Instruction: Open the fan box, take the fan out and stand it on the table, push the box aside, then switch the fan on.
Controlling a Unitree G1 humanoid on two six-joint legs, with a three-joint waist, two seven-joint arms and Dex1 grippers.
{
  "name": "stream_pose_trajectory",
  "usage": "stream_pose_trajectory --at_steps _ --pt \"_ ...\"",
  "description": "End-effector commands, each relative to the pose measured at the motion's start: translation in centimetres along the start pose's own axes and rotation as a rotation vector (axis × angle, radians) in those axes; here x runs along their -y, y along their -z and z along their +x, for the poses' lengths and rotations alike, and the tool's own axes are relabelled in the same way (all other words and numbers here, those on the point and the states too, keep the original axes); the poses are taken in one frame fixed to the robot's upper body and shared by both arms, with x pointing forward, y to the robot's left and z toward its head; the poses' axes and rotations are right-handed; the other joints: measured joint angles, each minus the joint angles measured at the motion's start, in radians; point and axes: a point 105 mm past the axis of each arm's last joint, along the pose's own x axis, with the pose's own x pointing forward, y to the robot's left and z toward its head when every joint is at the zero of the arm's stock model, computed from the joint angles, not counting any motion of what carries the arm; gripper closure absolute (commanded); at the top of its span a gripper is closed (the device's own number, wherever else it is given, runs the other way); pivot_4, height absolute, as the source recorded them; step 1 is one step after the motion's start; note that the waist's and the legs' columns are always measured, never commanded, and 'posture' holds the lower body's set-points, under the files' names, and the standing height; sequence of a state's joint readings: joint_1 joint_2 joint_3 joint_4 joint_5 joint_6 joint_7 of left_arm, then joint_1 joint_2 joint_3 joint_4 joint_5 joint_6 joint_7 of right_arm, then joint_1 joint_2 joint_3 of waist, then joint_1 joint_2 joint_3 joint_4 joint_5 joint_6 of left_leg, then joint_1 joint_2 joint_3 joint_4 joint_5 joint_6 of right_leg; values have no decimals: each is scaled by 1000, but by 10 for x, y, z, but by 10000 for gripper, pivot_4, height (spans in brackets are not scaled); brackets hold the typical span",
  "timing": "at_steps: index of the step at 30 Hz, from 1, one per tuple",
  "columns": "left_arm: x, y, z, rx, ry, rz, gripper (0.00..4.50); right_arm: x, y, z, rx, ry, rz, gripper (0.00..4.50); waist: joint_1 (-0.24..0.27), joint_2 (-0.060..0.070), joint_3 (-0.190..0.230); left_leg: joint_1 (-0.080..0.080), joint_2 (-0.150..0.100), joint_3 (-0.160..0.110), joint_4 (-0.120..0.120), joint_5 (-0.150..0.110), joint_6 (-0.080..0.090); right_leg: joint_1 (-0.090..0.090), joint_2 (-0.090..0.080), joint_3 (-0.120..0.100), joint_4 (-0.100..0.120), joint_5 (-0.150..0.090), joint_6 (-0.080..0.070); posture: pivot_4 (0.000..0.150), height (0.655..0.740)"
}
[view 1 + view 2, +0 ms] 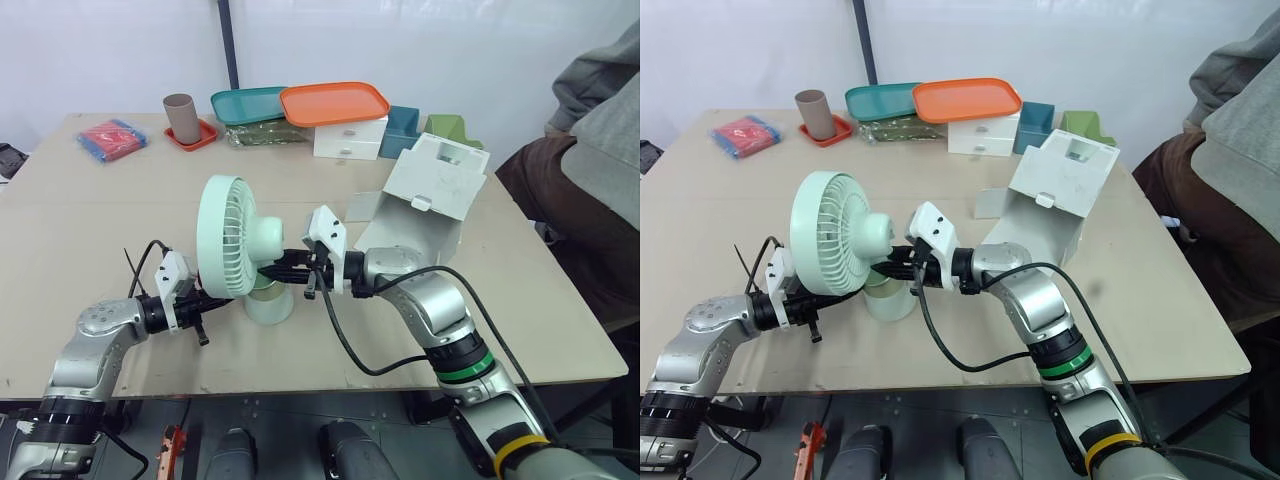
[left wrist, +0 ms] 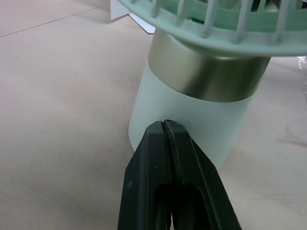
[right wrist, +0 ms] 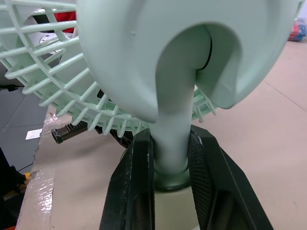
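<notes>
We hold the fan, upright near the front edge of the table, by its neck in our right gripper, our left gripper pinched shut and empty at the base, where too hard a poke could tip it over

place: robot test lab | cues: white backdrop; worktable bearing orange tray; person close alongside
</notes>
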State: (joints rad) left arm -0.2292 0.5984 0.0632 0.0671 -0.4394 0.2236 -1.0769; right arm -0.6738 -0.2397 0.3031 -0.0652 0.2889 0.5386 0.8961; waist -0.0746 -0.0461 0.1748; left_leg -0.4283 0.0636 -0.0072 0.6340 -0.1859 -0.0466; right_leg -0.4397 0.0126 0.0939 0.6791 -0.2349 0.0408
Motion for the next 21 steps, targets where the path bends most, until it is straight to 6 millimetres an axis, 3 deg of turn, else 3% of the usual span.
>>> stream_pose_trajectory --at_steps 1,12,21 --pt "7 -10 7 36 49 27 44022 -12 -9 5 29 -46 -24 40987 0 0 0 0 0 0 0 0 0 0 0 0 0 0 0 1500 7400" --pt "10 -10 8 37 51 24 44022 -11 -8 6 25 -41 -20 40987 0 0 0 0 0 0 0 0 0 0 0 0 0 0 0 1500 7400" --pt "-9 -16 -15 42 -87 9 44022 4 -12 3 32 0 -19 40987 -1 0 0 0 0 0 0 0 0 0 0 0 0 0 0 1500 7400"
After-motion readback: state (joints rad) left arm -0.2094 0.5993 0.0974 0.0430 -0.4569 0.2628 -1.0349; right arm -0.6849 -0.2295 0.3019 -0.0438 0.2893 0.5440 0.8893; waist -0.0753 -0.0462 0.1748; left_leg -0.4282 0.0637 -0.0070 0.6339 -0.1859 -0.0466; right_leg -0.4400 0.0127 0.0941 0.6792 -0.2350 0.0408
